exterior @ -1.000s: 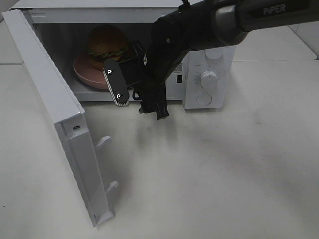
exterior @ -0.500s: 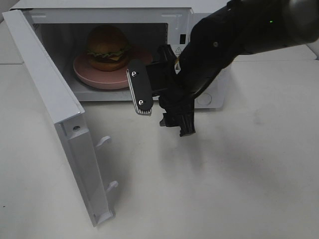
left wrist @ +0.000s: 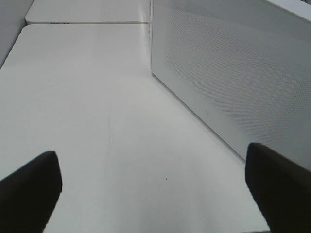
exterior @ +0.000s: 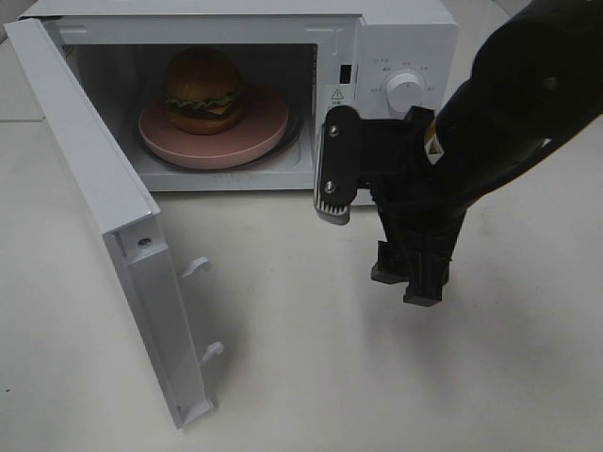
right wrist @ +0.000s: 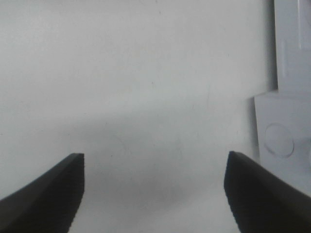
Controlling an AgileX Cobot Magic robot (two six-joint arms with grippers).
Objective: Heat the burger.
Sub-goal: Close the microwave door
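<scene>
White desk (exterior: 283,377) filled the lower part of the high view, with a white microwave (exterior: 405,28) along the upper edge. Its door (exterior: 94,188) was swung wide open toward the lower left. The burger (exterior: 203,89) sat on a pink plate (exterior: 264,127) inside the cavity at upper left, so loading looked done and shutting the door seemed the step in hand.

The right tool (exterior: 372,250) hung right of centre, in front of the control panel, jaws spread and pinching nothing. Its own camera showed only bare desk between the fingertips. The left tool (left wrist: 155,194) was out of the high view. Its camera showed it spread and empty too, beside a white perforated panel (left wrist: 233,73).

To shut the door well, the push would best land on the door's outer face near the free edge at lower left. It should stay clear of the two latch hooks (exterior: 193,268) and follow the hinge's arc. A press held until the hooks seated would matter, since a half-latched door would likely stop the dial (exterior: 407,91) from starting any heating.
</scene>
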